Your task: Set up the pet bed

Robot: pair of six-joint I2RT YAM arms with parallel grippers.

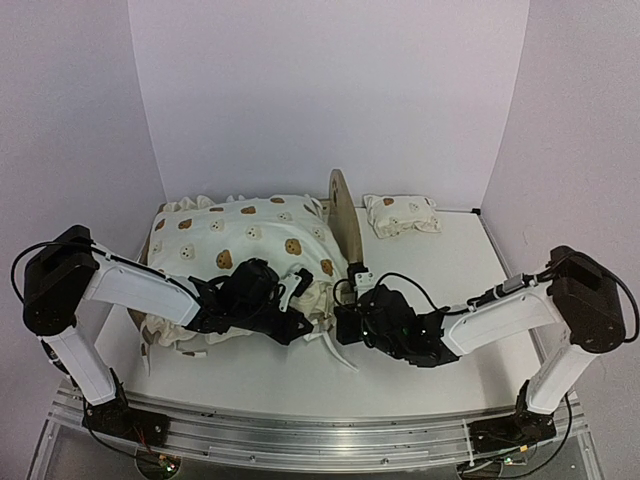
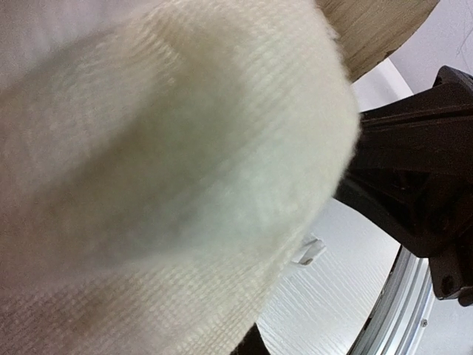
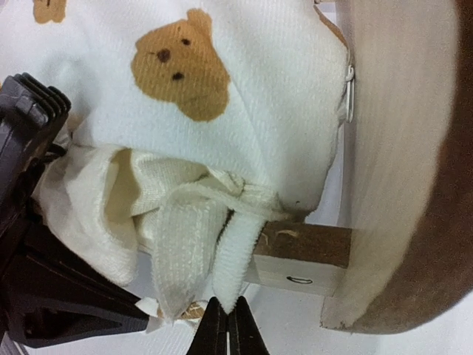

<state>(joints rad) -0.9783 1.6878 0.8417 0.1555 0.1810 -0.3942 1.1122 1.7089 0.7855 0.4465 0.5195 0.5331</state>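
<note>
The pet bed point(image 1: 341, 215) lies under cream bear-print bedding point(image 1: 250, 235); only its wooden headboard stands clear. In the right wrist view the headboard point(image 3: 399, 148) and a wooden frame block point(image 3: 303, 255) show beside the bedding point(image 3: 244, 89). My right gripper point(image 3: 227, 325) is shut, with the tip of a white tie strap point(image 3: 240, 259) pinched between its fingertips. My left gripper point(image 1: 295, 322) is pressed into the bedding's near right corner. Bedding point(image 2: 162, 185) fills the left wrist view and hides those fingers, so I cannot tell whether they hold it.
A small bear-print pillow point(image 1: 401, 215) lies on the white table point(image 1: 450, 270) right of the headboard. The two grippers sit close together at the bed's near right corner. A white strap end point(image 1: 335, 350) trails on the table there. Walls close in the back and sides.
</note>
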